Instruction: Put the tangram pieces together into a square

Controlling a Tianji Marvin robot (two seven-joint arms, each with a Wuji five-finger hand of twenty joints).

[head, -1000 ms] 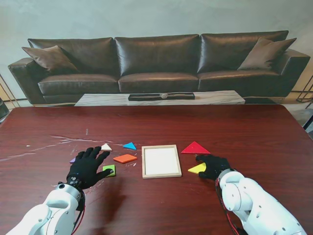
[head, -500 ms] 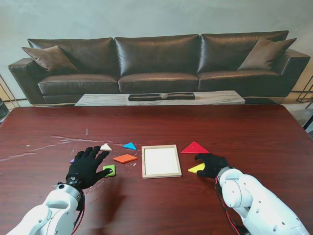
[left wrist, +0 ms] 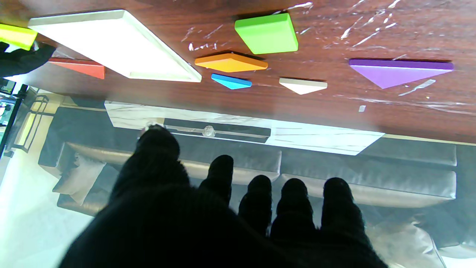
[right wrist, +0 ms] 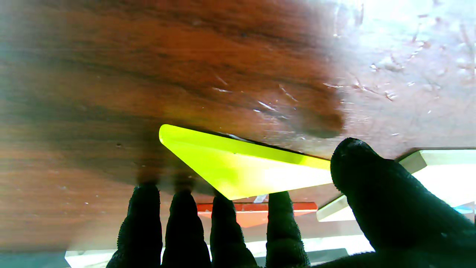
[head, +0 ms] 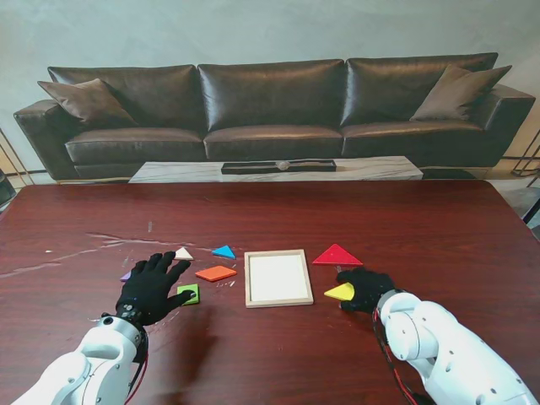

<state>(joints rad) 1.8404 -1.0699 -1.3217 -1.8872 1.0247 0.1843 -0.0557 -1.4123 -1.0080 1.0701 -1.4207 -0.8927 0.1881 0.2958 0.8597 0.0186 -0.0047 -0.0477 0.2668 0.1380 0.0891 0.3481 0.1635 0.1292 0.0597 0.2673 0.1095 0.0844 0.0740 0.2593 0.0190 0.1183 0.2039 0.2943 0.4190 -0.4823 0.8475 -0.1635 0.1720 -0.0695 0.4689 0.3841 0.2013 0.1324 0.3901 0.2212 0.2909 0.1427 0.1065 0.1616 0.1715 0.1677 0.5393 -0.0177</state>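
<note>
Yellow stood out first: the flat yellow triangle piece (head: 341,292) sat just right of the shallow wooden-rimmed white tray (head: 278,278), and the black-gloved right hand (head: 367,288) was on it, fingers (right wrist: 223,230) at its far edge and thumb at the corner nearest the tray. From the right wrist view the piece lay between them, not yet pinched, on the dark red-brown wooden table (head: 422,228). Right of the tray and a little farther from me lay the flat red triangle piece (head: 337,255). Left of the tray, the orange parallelogram piece (head: 216,272) lay closest, with the small blue triangle piece (head: 224,251) and the small white triangle piece (head: 183,253) farther from me. The green square piece (head: 190,293) sat farther left of the tray, partly under the black-gloved left hand (head: 150,287), which hovered open with fingers spread, holding nothing. A purple triangle piece (left wrist: 399,71) showed beyond that hand, the farthest piece left of the tray. Inside the tray, only bare white showed.
</note>
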